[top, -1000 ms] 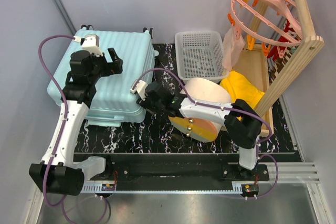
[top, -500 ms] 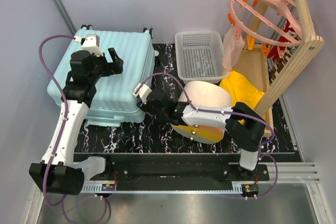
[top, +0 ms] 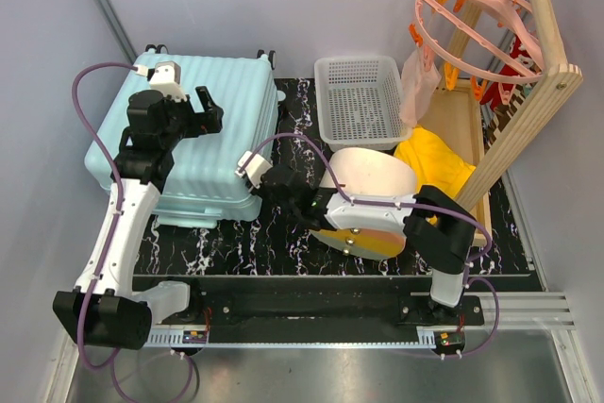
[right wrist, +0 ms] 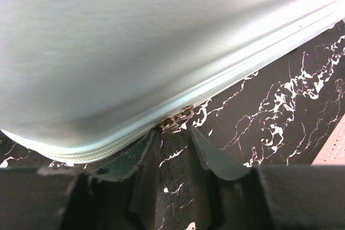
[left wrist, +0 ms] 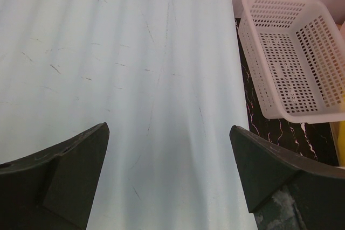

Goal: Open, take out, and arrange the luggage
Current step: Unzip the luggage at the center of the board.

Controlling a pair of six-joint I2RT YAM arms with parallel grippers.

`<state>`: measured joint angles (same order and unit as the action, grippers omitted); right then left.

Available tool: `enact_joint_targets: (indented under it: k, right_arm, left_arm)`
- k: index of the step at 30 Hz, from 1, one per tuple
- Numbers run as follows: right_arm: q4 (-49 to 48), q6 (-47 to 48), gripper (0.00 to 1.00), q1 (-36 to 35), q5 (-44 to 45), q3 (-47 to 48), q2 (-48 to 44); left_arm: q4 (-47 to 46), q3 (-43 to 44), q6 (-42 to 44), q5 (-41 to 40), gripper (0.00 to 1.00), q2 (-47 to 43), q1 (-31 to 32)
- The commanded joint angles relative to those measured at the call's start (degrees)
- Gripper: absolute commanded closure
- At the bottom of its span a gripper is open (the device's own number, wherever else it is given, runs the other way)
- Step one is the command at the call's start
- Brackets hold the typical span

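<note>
The luggage (top: 236,134) is a pale mint-blue ribbed suitcase, lying flat and closed at the back left. My left gripper (top: 209,109) hovers over its top shell (left wrist: 140,68), jaws wide open and empty. My right gripper (top: 264,181) is at the suitcase's right edge near the front corner. In the right wrist view its fingertips (right wrist: 150,143) stand a little apart, right at the metal zipper pulls (right wrist: 180,117) on the zipper seam of the shell (right wrist: 135,41). The pulls lie just beyond the tips, not clamped.
A white mesh basket (top: 359,101) stands right of the suitcase and also shows in the left wrist view (left wrist: 294,57). A cream cylinder with an orange end (top: 373,181) lies under my right arm. Yellow cloth (top: 439,162), a wooden rack (top: 528,92) and pink hangers (top: 472,16) are at the right.
My right gripper has barely moved at the suitcase's edge. The cylinder's orange end has shifted slightly right. The left arm has barely moved.
</note>
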<state>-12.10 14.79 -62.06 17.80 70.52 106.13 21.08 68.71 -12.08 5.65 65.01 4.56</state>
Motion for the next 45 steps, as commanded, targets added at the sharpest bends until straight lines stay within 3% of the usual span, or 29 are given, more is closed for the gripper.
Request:
enact_joint_targets:
  k: [1,6,15,30,45]
  right_arm:
    - [-14.1,1.1,0.67,-0.6,2.0,-0.6,3.8]
    - [-13.9,1.4,0.68,-0.8,1.9,-1.1,4.4]
    - [-16.1,3.5,1.00,-1.6,-3.0,-5.5,1.4]
    - [-11.8,3.4,1.00,-5.2,-5.2,-7.9,-5.6]
    - [-6.8,-3.9,1.00,-10.0,-4.2,-7.1,-8.0]
  left_arm:
    - [-2.4,0.0,-0.3,0.9,0.01,0.1,-0.1]
    - [-2.4,0.0,-0.3,1.1,0.01,0.0,-0.1]
    - [-2.4,-0.1,-0.1,0.9,0.01,0.0,0.0]
    - [-2.6,-0.2,-0.6,1.6,0.01,0.6,-0.1]
    - [-3.2,-0.7,-1.4,2.8,0.01,1.1,0.0]
